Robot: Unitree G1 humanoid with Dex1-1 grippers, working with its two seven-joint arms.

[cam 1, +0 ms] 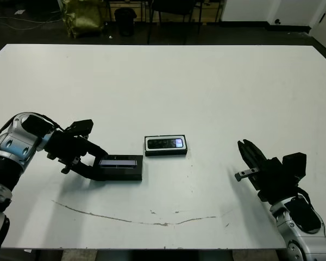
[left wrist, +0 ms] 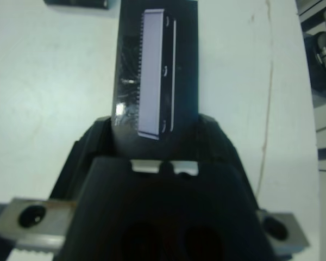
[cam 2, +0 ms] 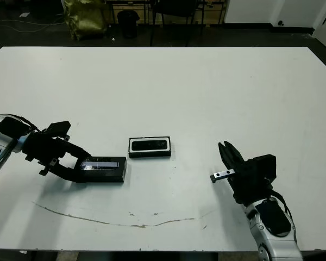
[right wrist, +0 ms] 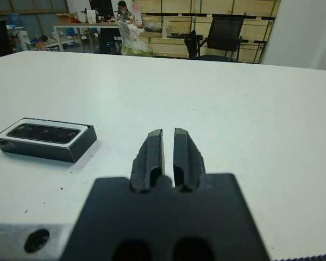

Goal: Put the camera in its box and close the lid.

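Open table (cam 1: 168, 87) is lying on every side of the box (cam 1: 166, 145) but its near left, so nothing is blocking a reach to it from above, from the far side or from the right. The lid (cam 1: 118, 167) and the left gripper (cam 1: 89, 162) clamped on its end are crowding the space just to the box's near left. The right gripper (cam 1: 249, 156), fingers together, is sitting well apart on the right, leaving a wide bare lane between it and the box.
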